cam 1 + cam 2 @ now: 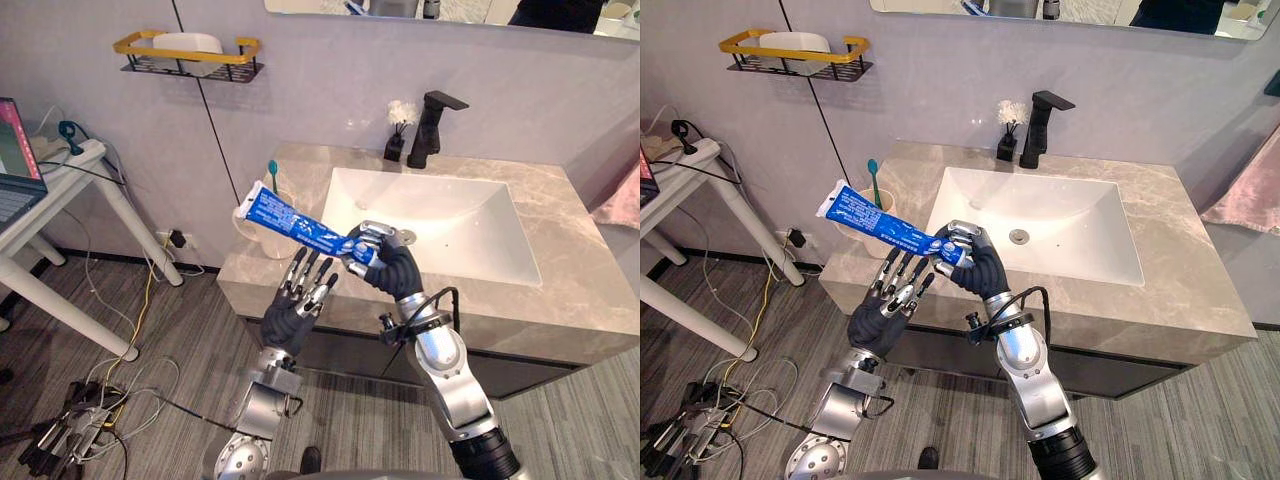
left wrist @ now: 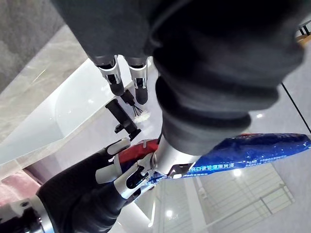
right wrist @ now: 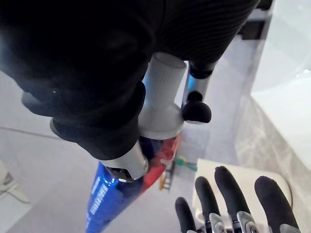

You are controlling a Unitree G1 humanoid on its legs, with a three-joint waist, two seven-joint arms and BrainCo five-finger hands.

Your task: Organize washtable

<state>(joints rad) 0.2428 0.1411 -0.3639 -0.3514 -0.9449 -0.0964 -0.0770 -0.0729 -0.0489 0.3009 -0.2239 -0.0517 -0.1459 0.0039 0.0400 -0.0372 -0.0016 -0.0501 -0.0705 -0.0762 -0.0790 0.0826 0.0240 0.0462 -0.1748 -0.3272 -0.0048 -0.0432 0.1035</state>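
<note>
Toothpaste tube point(image 1: 290, 222): gripped by right hand point(image 1: 388, 265) over tabletop point(image 1: 250, 280), near left; left hand point(image 1: 297, 308) open beneath; placement in cup point(image 1: 265, 243) judged pending.

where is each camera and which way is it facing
Left eye view: head, looking down at washtable; right hand grips toothpaste tube, left hand open below.
Right eye view: same scene, slightly aside.
Left wrist view: left wrist, looking past own fingers at right hand.
Right wrist view: right wrist, looking along tube at left fingertips.
Shared: tube in all.
</note>
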